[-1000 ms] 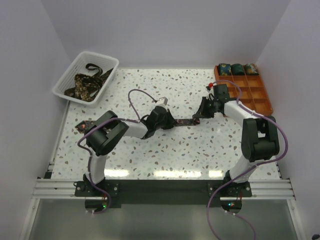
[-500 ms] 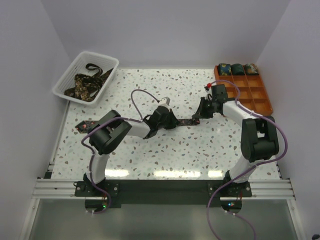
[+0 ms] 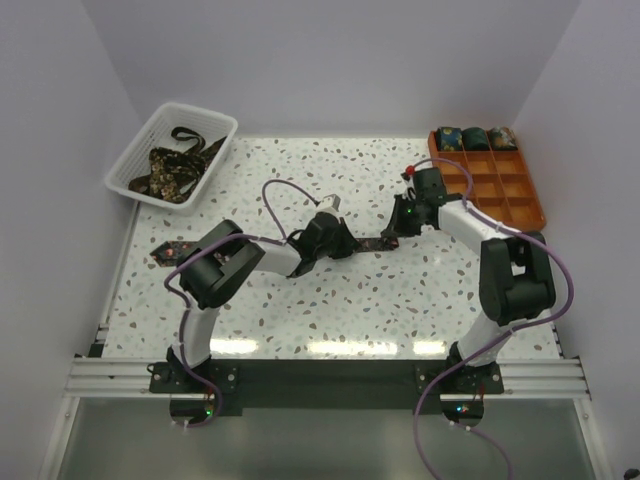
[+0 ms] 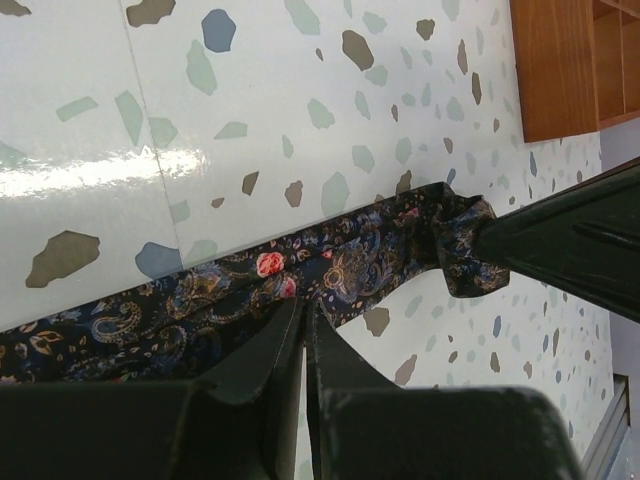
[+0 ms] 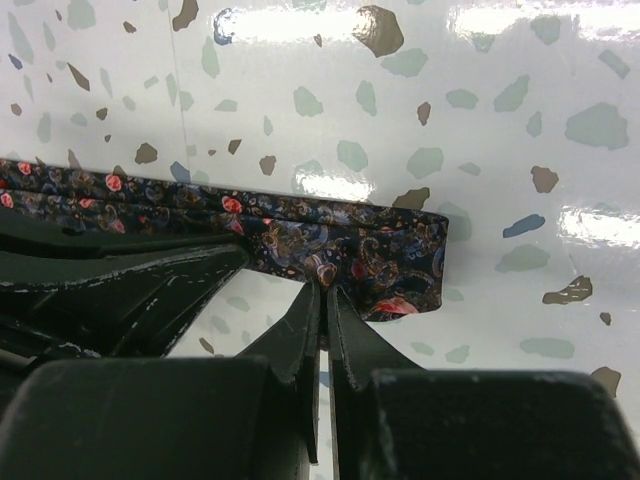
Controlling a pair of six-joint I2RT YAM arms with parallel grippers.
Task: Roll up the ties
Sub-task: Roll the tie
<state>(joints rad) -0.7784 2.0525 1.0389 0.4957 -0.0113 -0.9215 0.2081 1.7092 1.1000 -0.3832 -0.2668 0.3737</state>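
One dark paisley tie (image 3: 368, 242) lies stretched across the middle of the table, its far end folded over into a small loop (image 5: 405, 262). My left gripper (image 3: 345, 243) is shut on the tie's edge a little way back from that fold; its fingertips (image 4: 290, 318) pinch the fabric (image 4: 340, 270). My right gripper (image 3: 393, 232) is shut on the folded end, and its tips (image 5: 312, 300) nip the cloth. Three rolled ties (image 3: 475, 137) sit in the back row of the orange tray (image 3: 515, 195). Loose ties (image 3: 172, 168) are heaped in the white basket (image 3: 215, 125).
The basket stands at the back left corner and the tray at the back right, its corner (image 4: 555, 60) showing in the left wrist view. The tie's tail (image 3: 165, 254) trails towards the left table edge. Both arms meet mid-table, grippers close together.
My left gripper slid slightly right along the tie. The right wrist shifted a little left and back while it kept hold of the folded end.
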